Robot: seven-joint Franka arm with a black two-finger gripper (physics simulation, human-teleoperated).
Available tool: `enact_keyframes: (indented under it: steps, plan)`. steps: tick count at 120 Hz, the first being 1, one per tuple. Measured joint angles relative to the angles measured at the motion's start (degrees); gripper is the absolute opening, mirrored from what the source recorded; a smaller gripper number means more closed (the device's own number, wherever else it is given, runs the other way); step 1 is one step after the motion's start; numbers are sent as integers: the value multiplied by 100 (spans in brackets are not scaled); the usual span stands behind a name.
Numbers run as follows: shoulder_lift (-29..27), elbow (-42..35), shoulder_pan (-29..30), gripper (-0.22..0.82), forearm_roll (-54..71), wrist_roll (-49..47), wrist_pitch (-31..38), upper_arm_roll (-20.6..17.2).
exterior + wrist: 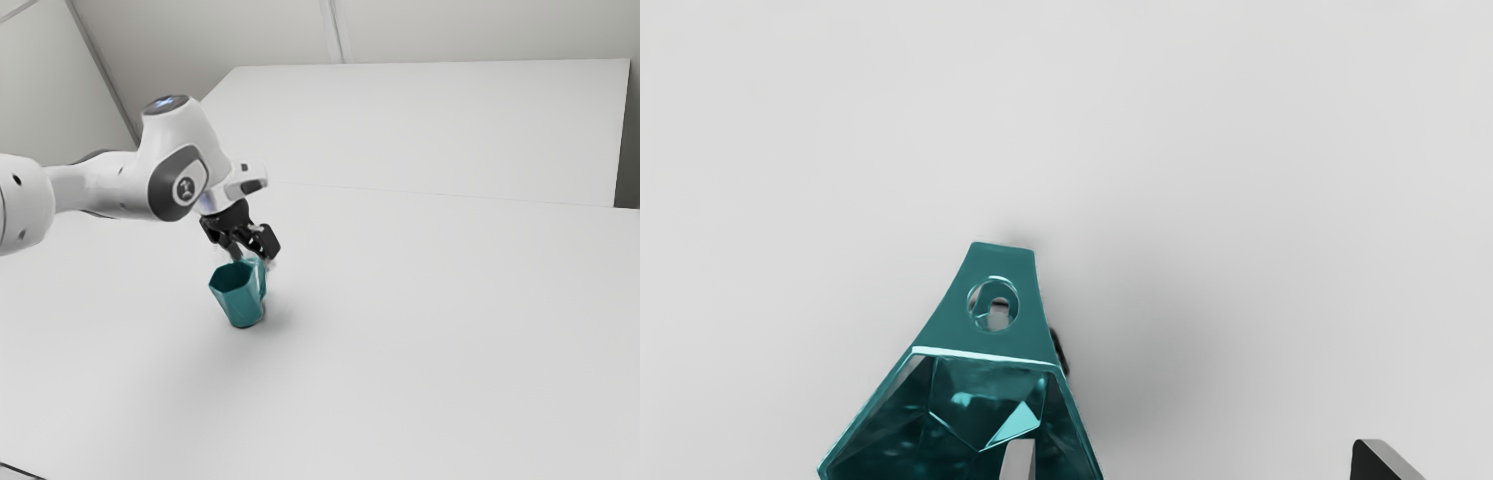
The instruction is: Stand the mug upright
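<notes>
- One teal, faceted mug (240,304) stands upright on the white table (430,340).
- Black two-finger gripper (252,258), at its one o'clock in the exterior view, is wide open, holding nothing.
- Probably released or awaiting a grip; any move must spare the rim (986,356).

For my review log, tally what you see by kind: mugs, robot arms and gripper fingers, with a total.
Mugs: 1, the teal mug
Robot arms: 1, the white arm
Gripper fingers: 2, the fingers
Total: 4
</notes>
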Motion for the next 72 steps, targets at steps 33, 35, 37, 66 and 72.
enact_keyframes:
  steps: [33,35,37,66,72]
  plan:
    - [25,1864,-237,58,-69,2,-1546,55]
    - [25,1921,-242,58,-68,2,-1623,56]
    - [25,1977,-246,58,-67,2,-1698,58]
    - [-20,2327,-176,60,-67,2,-2348,53]
    - [-24,2330,-131,60,-71,2,-2409,53]
